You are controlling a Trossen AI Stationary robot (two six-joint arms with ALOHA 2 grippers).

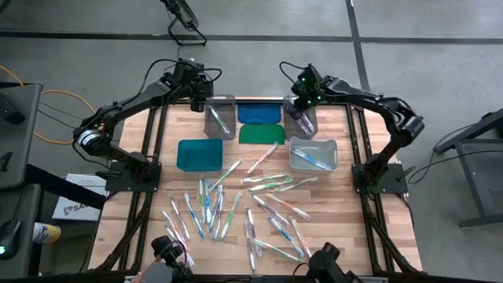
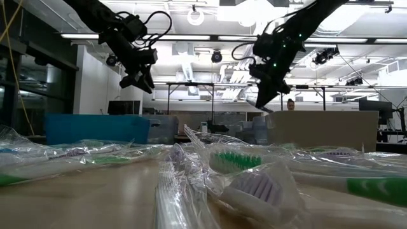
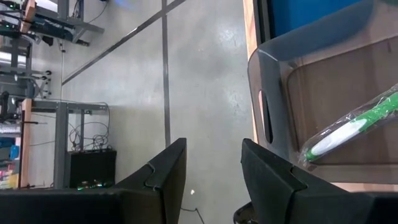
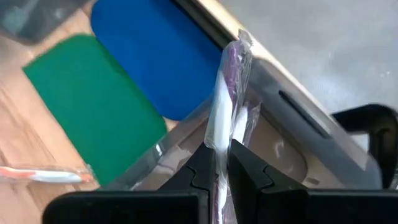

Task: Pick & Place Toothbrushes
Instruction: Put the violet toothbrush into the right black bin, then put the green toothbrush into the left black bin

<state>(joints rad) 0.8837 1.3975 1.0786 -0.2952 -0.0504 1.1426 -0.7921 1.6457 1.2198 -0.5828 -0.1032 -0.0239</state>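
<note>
Many wrapped toothbrushes (image 1: 236,208) lie scattered on the near half of the wooden table. My right gripper (image 4: 217,152) is at the far right, above a clear bin (image 1: 301,119), and is shut on one wrapped toothbrush (image 4: 224,93) with a purple head. My left gripper (image 3: 214,152) hovers open and empty at the table's far edge, beside another clear bin (image 1: 220,116). A green toothbrush (image 3: 351,124) lies on that bin's floor. A third clear bin (image 1: 313,154) holds a blue toothbrush. My right gripper pinches the wrapped toothbrush's white handle (image 4: 219,134) between its two fingers. The fingers slant down from above. The brush sticks out past the fingertips, its purple head (image 4: 232,59) foremost. It is lifted clear, over the clear bin's inside (image 4: 280,149).
A teal bin (image 1: 200,154) stands left of centre. A blue lid (image 1: 259,112) and a green lid (image 1: 261,134) lie flat between the two far bins. The table's far edge (image 3: 250,37) runs just behind the far bins.
</note>
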